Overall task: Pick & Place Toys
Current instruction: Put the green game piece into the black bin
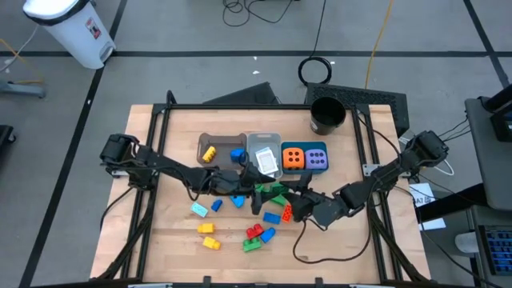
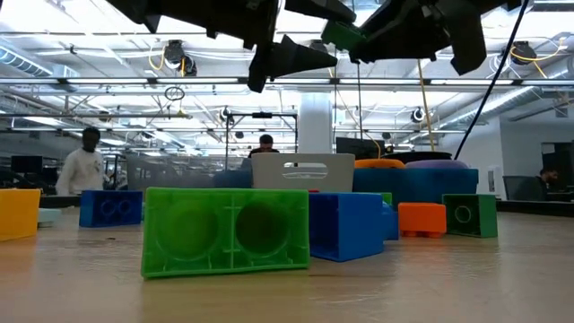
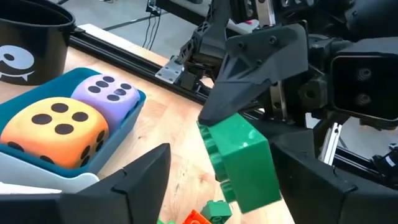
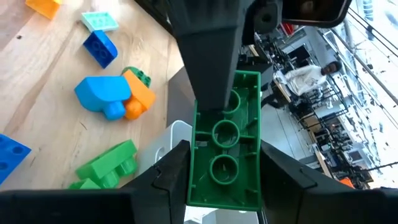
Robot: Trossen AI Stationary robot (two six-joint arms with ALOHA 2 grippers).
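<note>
My right gripper is shut on a green brick above the middle of the table. The brick also shows high up in the low view. My left gripper is open right next to it. In the left wrist view its fingers stand wide apart with the green brick between them. An orange dotted cube and a purple one sit in the teal bin. Several loose bricks lie on the table below the grippers. My right gripper pinches the green brick between its two fingers, one on each long side, near one end. It comes from the table's right side. The brick is lifted clear of the table, and its hollow underside faces the wrist camera.
The grey bin holds a yellow and a blue brick. The clear bin next to it holds a white card. A black cup stands at the far right. More bricks lie near the front left, and a big green brick lies close to the low camera.
</note>
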